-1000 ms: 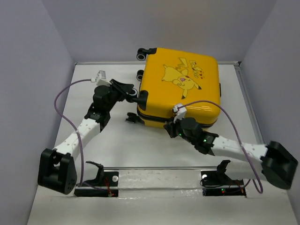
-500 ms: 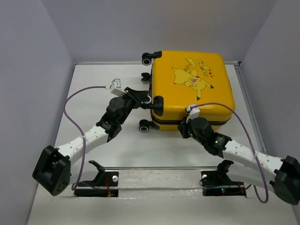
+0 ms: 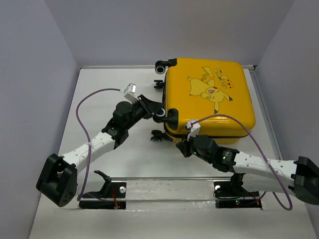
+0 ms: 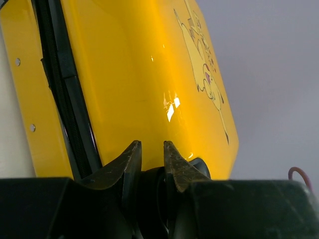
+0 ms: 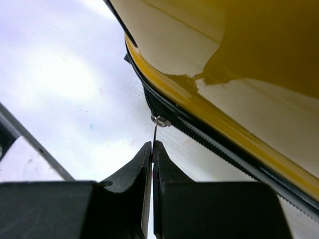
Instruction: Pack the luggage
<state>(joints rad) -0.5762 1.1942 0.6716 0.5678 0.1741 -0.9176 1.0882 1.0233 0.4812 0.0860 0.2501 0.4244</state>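
The yellow luggage (image 3: 209, 99), with a Pikachu print, lies flat at the back right of the table, its wheels towards the left. My left gripper (image 3: 160, 113) is shut on one of its black wheels (image 4: 154, 184) at the near left corner; the yellow shell (image 4: 149, 74) fills the left wrist view. My right gripper (image 3: 183, 148) is at the near front edge, shut on the thin metal zipper pull (image 5: 156, 130) that hangs from the black zipper trim (image 5: 209, 137). The lining is hidden.
A thin grey metal rail runs along the table's right edge close to the luggage. Grey walls enclose the table on the left, right and back. Two black fixtures (image 3: 107, 191) sit on a strip at the near edge.
The luggage has slid and turned to the right. My left gripper followed it rightwards, holding the wheel. My right gripper moved left along the front edge with the zipper pull.
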